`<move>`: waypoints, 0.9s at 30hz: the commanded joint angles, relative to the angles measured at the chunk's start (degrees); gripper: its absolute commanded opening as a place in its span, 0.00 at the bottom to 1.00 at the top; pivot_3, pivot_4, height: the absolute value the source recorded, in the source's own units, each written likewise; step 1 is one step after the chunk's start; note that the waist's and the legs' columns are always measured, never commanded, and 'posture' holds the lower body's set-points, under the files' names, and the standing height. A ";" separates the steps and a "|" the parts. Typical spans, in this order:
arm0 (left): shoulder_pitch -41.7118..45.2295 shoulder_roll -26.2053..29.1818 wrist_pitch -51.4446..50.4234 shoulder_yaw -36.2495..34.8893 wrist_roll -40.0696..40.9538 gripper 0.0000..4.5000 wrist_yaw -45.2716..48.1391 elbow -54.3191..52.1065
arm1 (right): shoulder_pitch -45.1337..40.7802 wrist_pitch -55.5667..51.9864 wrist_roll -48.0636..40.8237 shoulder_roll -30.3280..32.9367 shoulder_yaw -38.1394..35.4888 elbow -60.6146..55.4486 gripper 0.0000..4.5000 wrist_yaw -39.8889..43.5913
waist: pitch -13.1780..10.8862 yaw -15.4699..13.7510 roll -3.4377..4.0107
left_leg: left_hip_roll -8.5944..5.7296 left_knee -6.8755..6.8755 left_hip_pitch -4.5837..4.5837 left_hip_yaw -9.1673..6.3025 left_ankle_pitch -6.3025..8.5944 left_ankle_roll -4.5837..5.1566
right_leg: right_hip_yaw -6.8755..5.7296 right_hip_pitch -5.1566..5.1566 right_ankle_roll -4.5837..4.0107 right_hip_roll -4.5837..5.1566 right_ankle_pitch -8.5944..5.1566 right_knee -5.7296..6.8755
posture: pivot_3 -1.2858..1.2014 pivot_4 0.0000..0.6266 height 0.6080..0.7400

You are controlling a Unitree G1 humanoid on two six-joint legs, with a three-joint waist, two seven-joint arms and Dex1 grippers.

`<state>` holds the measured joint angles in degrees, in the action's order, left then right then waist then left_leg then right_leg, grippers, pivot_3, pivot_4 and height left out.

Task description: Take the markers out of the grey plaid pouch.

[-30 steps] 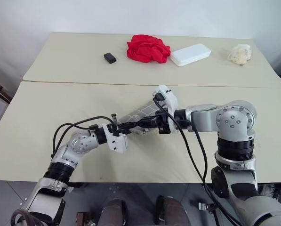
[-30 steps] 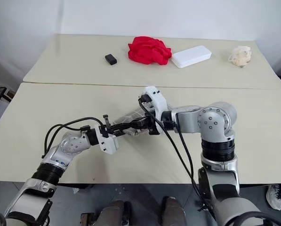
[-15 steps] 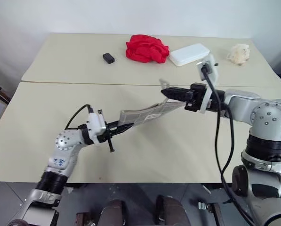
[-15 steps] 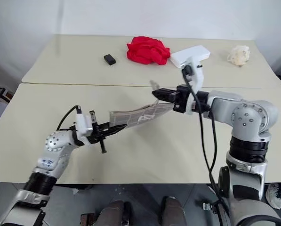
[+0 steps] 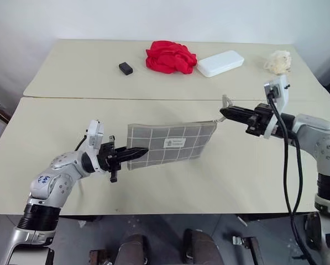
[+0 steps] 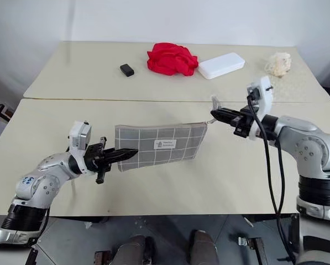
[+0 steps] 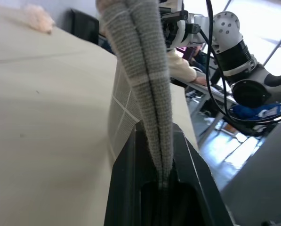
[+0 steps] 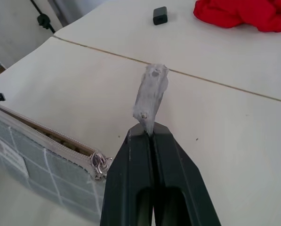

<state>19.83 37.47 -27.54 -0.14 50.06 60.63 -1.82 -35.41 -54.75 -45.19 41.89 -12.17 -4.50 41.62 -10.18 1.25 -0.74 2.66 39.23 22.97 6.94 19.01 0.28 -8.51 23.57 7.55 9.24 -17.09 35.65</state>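
Grey pouch (image 5: 170, 144) with thin white grid lines, small white label, silver zipper. Beige tabletop (image 5: 59, 118). Bright red cloth (image 5: 171, 56). White box (image 5: 220, 63). Small black block (image 5: 125, 68). Cream crumpled wad (image 5: 278, 61). Black fingers on both tools, left (image 5: 140, 151) and right (image 5: 226, 112).

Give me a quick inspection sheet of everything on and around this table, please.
Surface: two beige tables pushed together, with a seam between.
Job's things: grey pouch held above the table, zip partly open; markers nothing seen.
Clutter: black block, red cloth, white box, pale crumpled wad, all on the far table.
Grippers: left pincer shut on the pouch's end; right pincer shut on its whitish pull tab.
Cables: black cable along the right arm.
Surroundings: white wall behind.
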 commanded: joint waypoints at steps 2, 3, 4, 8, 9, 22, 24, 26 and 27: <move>-1.03 -0.30 1.13 -1.31 -3.04 0.00 2.68 0.78 | 0.34 7.31 -0.52 0.54 -7.28 -2.18 0.00 0.59 | 0.00 0.01 0.00 | 0.00 0.00 -0.01 0.01 -0.01 -0.01 | 0.01 0.00 0.00 0.00 0.00 0.00 | 0.52 0.24 1.00; -0.89 -0.87 2.73 -0.47 -4.90 0.00 3.07 1.10 | 0.77 6.65 -2.42 0.79 -8.22 -3.03 0.00 1.30 | 0.00 -0.03 0.00 | 0.00 0.00 -0.01 0.02 -0.01 -0.02 | 0.01 0.00 0.00 0.00 0.00 0.00 | 0.52 0.24 1.00; -0.95 -1.15 1.69 -0.10 -4.49 0.00 3.68 0.86 | 2.04 5.59 -3.94 1.87 -8.65 -4.22 0.05 2.93 | 0.00 -0.09 0.00 | 0.00 0.00 -0.01 0.01 -0.01 -0.02 | 0.01 0.00 0.00 -0.01 0.00 0.00 | 0.52 0.24 1.00; -1.95 -1.95 1.01 0.56 -5.39 0.00 5.58 0.61 | 8.46 9.27 0.08 5.70 -8.84 -6.24 0.28 5.56 | 0.00 -1.25 0.00 | 0.00 0.00 -0.01 0.00 -0.01 -0.02 | 0.01 -0.01 0.00 -0.02 0.00 -0.02 | 0.52 0.24 1.00; -2.28 -2.59 2.58 1.06 -6.97 0.00 5.91 1.50 | 11.27 14.06 3.20 6.45 -9.69 -6.05 0.33 6.73 | 0.01 -1.68 -0.02 | 0.00 0.00 -0.01 0.00 -0.01 -0.02 | 0.01 -0.02 0.00 -0.02 0.00 -0.04 | 0.52 0.24 1.00; 1.85 -11.66 20.09 3.99 -20.79 0.00 8.41 9.62 | 19.03 18.67 1.19 13.84 -18.02 -2.68 0.52 18.71 | 0.06 -2.38 0.09 | 0.00 0.10 -0.35 0.20 -0.04 0.03 | 0.19 -0.27 0.05 -0.02 0.03 0.00 | 0.52 0.24 1.00; 3.63 -13.59 23.51 4.29 -22.59 0.00 8.22 11.72 | 15.16 15.72 -0.48 15.27 -14.41 -6.39 0.42 18.80 | 0.06 -2.31 0.15 | 0.00 0.08 -0.50 0.30 -0.04 0.03 | 0.32 -0.29 0.05 -0.03 0.03 0.05 | 0.52 0.24 1.00; 4.76 -14.58 25.16 4.79 -23.69 0.00 9.05 13.19 | 12.47 14.07 -0.36 17.15 -9.68 -10.41 0.28 19.89 | 0.06 -2.34 0.15 | 0.03 0.07 -0.56 0.30 -0.04 0.03 | 0.38 -0.29 0.04 -0.04 0.03 0.09 | 0.52 0.24 1.00; 5.11 -14.99 25.85 4.99 -24.18 0.00 9.30 13.78 | 11.62 13.33 0.07 18.19 -7.28 -12.29 0.20 20.41 | 0.06 -2.42 0.15 | 0.05 0.07 -0.56 0.29 -0.04 0.03 | 0.38 -0.30 0.04 -0.05 0.03 0.09 | 0.52 0.24 1.00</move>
<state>24.60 22.67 -3.67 4.61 26.94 69.03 11.62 -23.07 -40.05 -44.43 58.42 -22.50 -12.64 60.83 -10.12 -1.17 -0.60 2.71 39.30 22.42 7.22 18.96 0.31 -8.15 23.26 7.59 9.18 -17.06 35.73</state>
